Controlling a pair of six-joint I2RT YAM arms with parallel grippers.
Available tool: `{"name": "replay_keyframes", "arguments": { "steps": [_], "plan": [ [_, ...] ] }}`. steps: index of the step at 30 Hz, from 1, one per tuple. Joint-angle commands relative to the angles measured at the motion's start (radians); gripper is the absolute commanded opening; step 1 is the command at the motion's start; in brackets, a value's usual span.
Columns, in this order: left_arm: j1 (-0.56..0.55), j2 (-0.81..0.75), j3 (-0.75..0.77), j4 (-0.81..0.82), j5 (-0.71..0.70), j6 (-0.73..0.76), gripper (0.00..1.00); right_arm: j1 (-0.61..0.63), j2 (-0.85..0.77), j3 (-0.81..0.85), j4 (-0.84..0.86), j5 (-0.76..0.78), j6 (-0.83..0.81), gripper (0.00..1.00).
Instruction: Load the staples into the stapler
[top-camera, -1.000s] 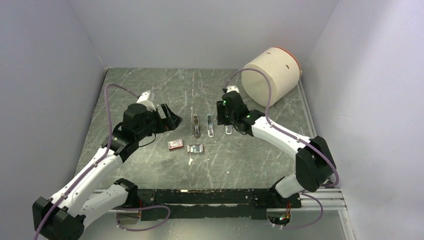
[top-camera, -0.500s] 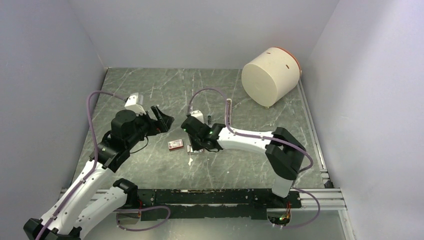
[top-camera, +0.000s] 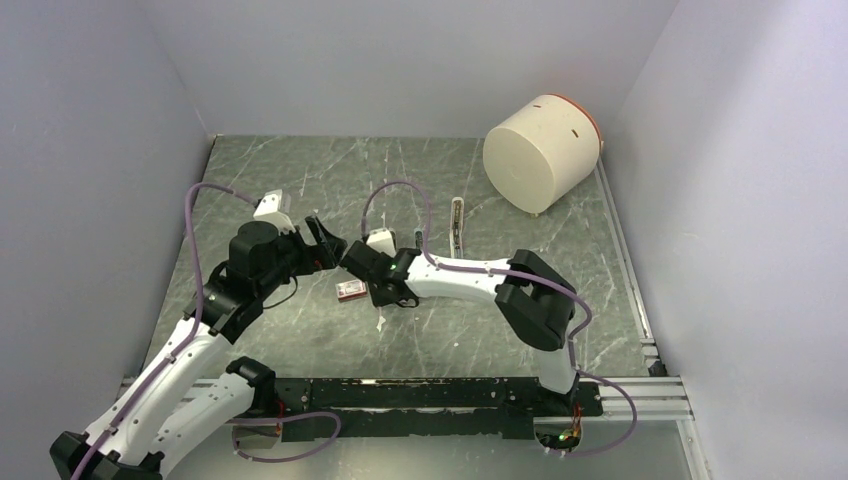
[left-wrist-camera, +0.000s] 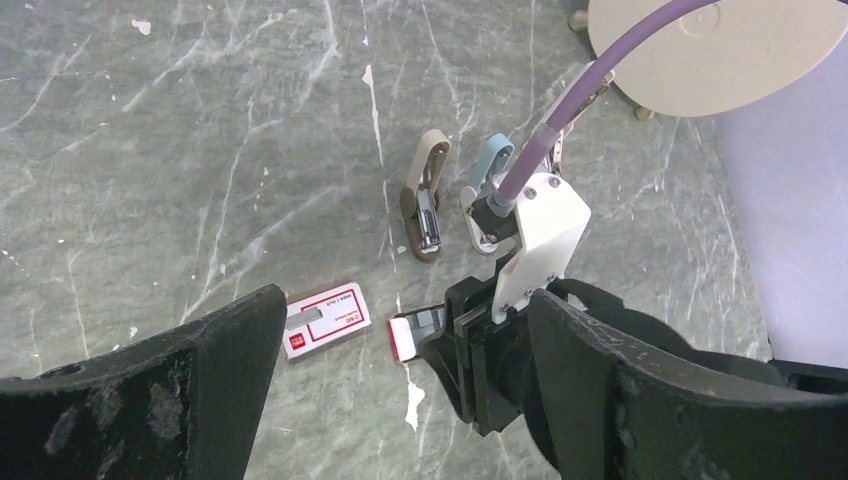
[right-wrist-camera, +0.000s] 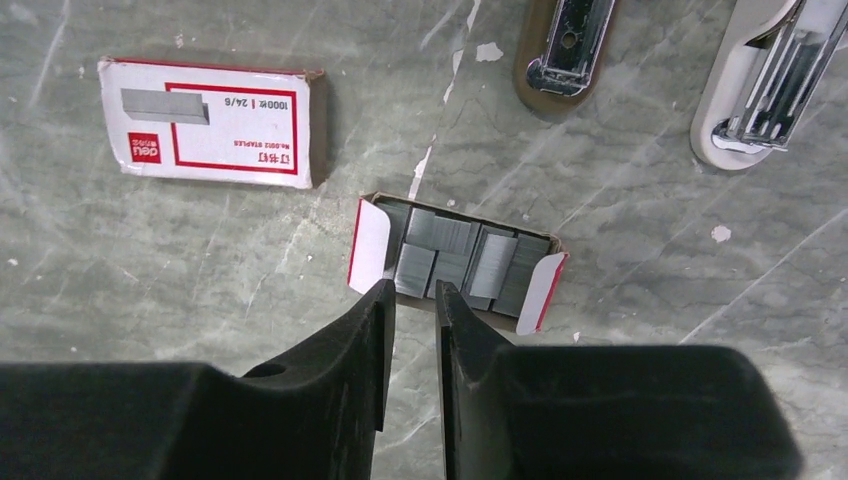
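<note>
Surface: grey marbled tabletop, closed in by pale panels along its left, far and right edges.
Right gripper: pointed steeply down, jaws drawn narrow with only a slim gap. Its tips sat at the near rim of the staples; whether a strip was pinched could not be told.
Staples: silvery-grey strips lay in an open tray with red-edged white flaps, near the middle of the surface.
Left gripper: jaws spread wide and holding nothing, hovering over the surface just left of the staples.
Box: small red-and-white carton, lying flat just left of the staples and not touching them.
Tan stapler: lay open with its metal channel showing, just beyond the staples toward the far edge.
Blue-and-white stapler: also open, just beside the tan one on its right.
Cylinder: large cream drum on its side at the far right corner, well apart from everything else.
</note>
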Motion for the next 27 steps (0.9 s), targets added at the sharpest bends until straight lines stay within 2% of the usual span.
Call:
{"name": "replay_keyframes", "arguments": {
  "steps": [1,4,6,12,20,27],
  "plan": [
    [0.007,0.005,-0.004,-0.003,-0.025,0.021,0.94,0.011,0.027,0.048,-0.061,0.080,0.028,0.23],
    [0.007,0.005,-0.010,0.000,-0.030,0.019,0.94,0.012,0.031,0.048,-0.055,0.077,0.020,0.18],
    [0.007,0.006,-0.011,0.001,-0.032,0.018,0.94,0.012,0.035,0.050,-0.053,0.076,0.020,0.17],
    [0.007,0.007,-0.012,0.002,-0.040,0.019,0.95,0.013,0.041,0.044,-0.018,0.036,0.006,0.28],
    [0.008,0.030,-0.022,0.012,-0.026,0.010,0.94,0.011,0.053,0.047,0.003,0.023,0.003,0.37],
    [0.007,0.028,-0.027,0.013,-0.026,0.007,0.94,0.010,0.065,0.048,0.014,0.026,0.012,0.36]
  ]
}}
